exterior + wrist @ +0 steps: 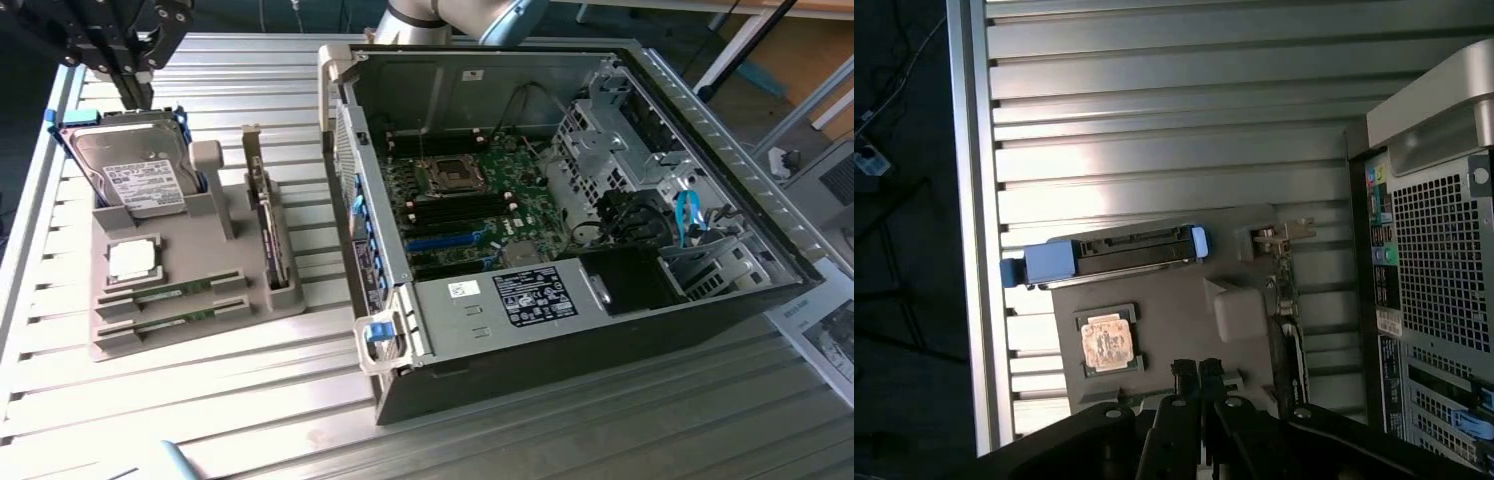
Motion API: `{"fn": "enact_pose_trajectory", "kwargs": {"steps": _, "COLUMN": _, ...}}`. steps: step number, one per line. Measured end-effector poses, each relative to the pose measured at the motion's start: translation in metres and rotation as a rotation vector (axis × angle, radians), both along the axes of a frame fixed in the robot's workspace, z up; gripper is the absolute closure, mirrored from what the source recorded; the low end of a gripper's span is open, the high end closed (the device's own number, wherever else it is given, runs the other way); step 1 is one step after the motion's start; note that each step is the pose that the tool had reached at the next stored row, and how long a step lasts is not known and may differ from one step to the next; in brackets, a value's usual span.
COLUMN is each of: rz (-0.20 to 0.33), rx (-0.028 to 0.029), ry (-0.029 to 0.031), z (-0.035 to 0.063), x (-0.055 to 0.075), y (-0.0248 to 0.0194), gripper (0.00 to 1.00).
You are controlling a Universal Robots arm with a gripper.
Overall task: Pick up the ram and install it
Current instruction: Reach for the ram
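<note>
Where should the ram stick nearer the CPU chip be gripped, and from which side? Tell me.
Grip the ram stick across its thickness near mid-length, coming straight down. It appears to stand on its long edge in a groove of the grey holder, whose walls cover its ends and lower part, so only the top edge looks free. A second stick lies parallel beside it.

End effector (1196,372) aloft, fingertips together
</note>
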State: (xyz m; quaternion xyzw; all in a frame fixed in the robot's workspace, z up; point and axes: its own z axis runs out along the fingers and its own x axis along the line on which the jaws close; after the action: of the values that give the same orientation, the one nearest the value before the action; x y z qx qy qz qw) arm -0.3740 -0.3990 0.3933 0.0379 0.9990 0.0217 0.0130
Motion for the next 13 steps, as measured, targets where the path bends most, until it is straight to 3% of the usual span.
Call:
{"fn": "enact_pose_trajectory", "kwargs": {"steps": 3, "rz": 0.000, "rx": -0.0004, "ry": -0.0001, "z": 0.0000, "x": 0.000, "y": -0.0023, "gripper": 0.85}}
{"fn": "enact_pose_trajectory", "kwargs": {"steps": 6, "rz": 0.000, "rx": -0.0019, "ry": -0.0002, "z": -0.0001, "x": 0.000, "y": -0.0132, "gripper": 0.85}}
{"fn": "enact_pose_trajectory", "kwargs": {"steps": 10, "rz": 0.000, "rx": -0.0090, "ry": 0.0000, "z": -0.0001, "x": 0.000, "y": -0.0363, "gripper": 0.85}}
{"fn": "enact_pose_trajectory", "kwargs": {"steps": 13, "rz": 0.000, "rx": -0.0201, "ry": -0.0001, "z": -0.0001, "x": 0.000, "y": -0.0544, "gripper": 0.85}}
